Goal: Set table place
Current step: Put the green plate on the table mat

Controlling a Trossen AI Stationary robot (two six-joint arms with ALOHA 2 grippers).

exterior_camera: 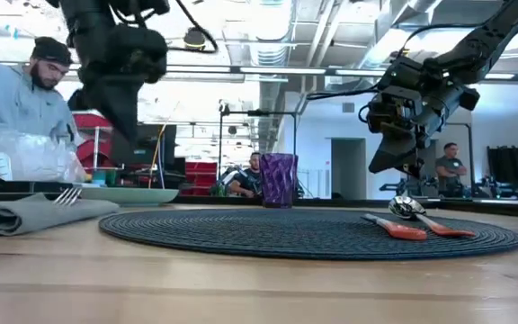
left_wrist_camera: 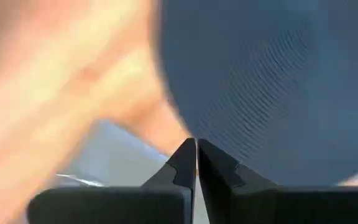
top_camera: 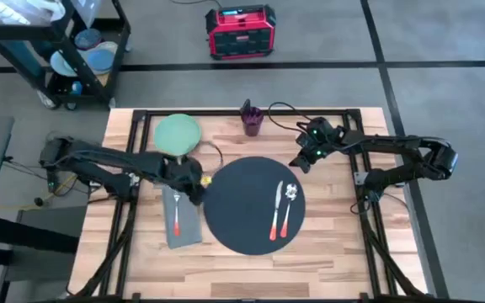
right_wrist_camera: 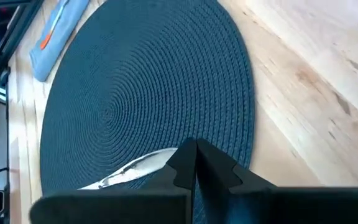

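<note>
Left gripper (top_camera: 199, 187) closed, empty, at the mat's (top_camera: 242, 210) edge, napkin (top_camera: 181, 220) beside it. Right gripper (top_camera: 300, 160) closed, empty, above mat's far rim; knife (top_camera: 275, 209) and spoon (top_camera: 288, 206) lie just below it.

The left arm reaches in from the left edge of the desk (top_camera: 335, 252), its links running low and nearly level toward the middle, and its pincer (top_camera: 199, 188) hangs in the air above the desk, clear of the surface. In the left wrist view its two dark fingers (left_wrist_camera: 182, 165) are pressed tip to tip with nothing between them. The right arm bends in from the right edge, elbow out, forearm angled toward the far side; its pincer (top_camera: 300, 162) points down, raised above the desk, and its fingers (right_wrist_camera: 210, 163) likewise meet, holding nothing.
</note>
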